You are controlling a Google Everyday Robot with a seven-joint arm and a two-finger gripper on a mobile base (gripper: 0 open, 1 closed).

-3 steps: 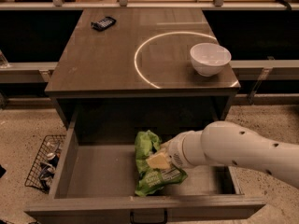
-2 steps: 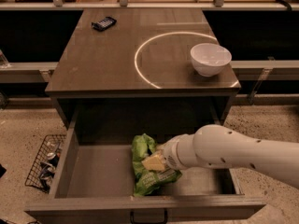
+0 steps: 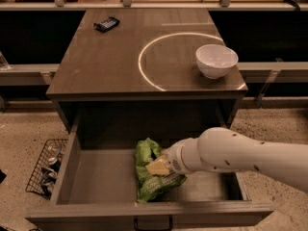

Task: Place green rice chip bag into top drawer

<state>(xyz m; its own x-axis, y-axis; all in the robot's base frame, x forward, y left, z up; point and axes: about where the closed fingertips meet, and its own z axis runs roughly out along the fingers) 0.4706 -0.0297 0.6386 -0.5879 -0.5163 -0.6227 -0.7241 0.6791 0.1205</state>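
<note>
The green rice chip bag (image 3: 147, 177) lies inside the open top drawer (image 3: 72, 153), near its middle, resting on the drawer floor. The drawer is pulled fully out under the counter, with its flat front panel and small black handle (image 3: 152, 223) at the bottom of the view. My gripper (image 3: 159, 166) reaches in from the right on a white arm (image 3: 240, 154) and sits right at the bag's upper right side, its pale tip against the bag.
A white bowl (image 3: 216, 59) stands on the counter's right side, beside a white circle marking (image 3: 144, 61). A small dark phone (image 3: 106, 24) lies at the back left. A wire basket (image 3: 45, 170) with items sits on the floor left of the drawer.
My arm and gripper have shifted slightly left inside the drawer. The bag stays in about the same place on the drawer floor.
</note>
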